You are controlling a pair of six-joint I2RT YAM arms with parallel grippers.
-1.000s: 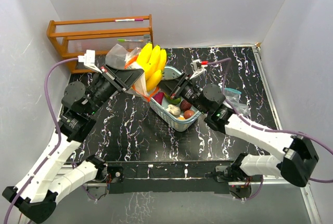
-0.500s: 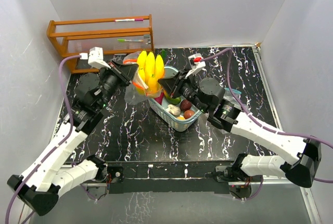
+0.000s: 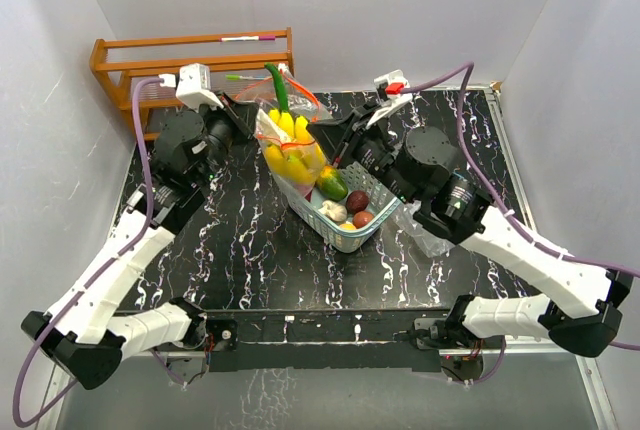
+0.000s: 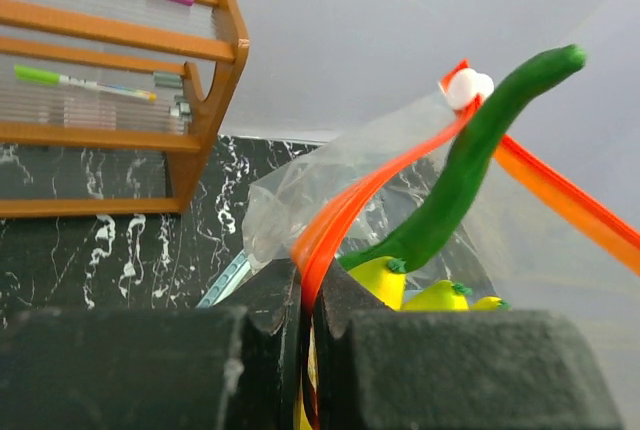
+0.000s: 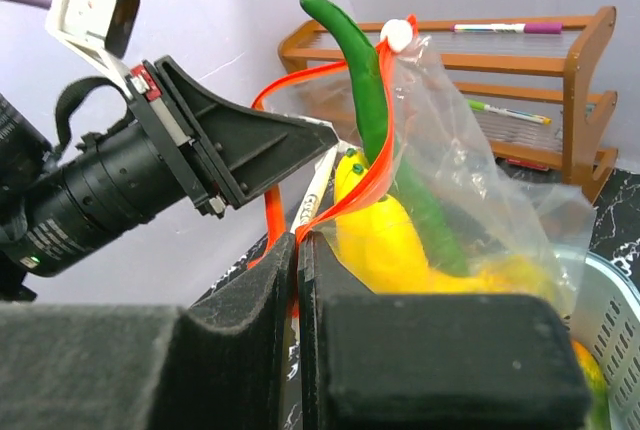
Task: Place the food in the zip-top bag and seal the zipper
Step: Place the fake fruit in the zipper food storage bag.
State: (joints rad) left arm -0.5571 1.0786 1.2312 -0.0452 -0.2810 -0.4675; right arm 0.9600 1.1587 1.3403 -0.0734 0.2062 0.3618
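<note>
A clear zip-top bag with an orange zipper hangs upright over the left end of the teal basket. Yellow bananas are inside it. A long green pepper sticks up out of its mouth, beside the white slider. My left gripper is shut on the zipper strip at the bag's left. My right gripper is shut on the zipper strip at its right. A mango and small red fruits lie in the basket.
A wooden rack with pens stands at the back left, close behind the bag; it also shows in the right wrist view. The left arm's wrist faces my right gripper closely. A crumpled clear bag lies right of the basket.
The right gripper has risen, the left has sunk a little, and the bag has swung from leaning left to hanging upright. The green pepper now stands out of its mouth. The right gripper has moved up with the zipper.
</note>
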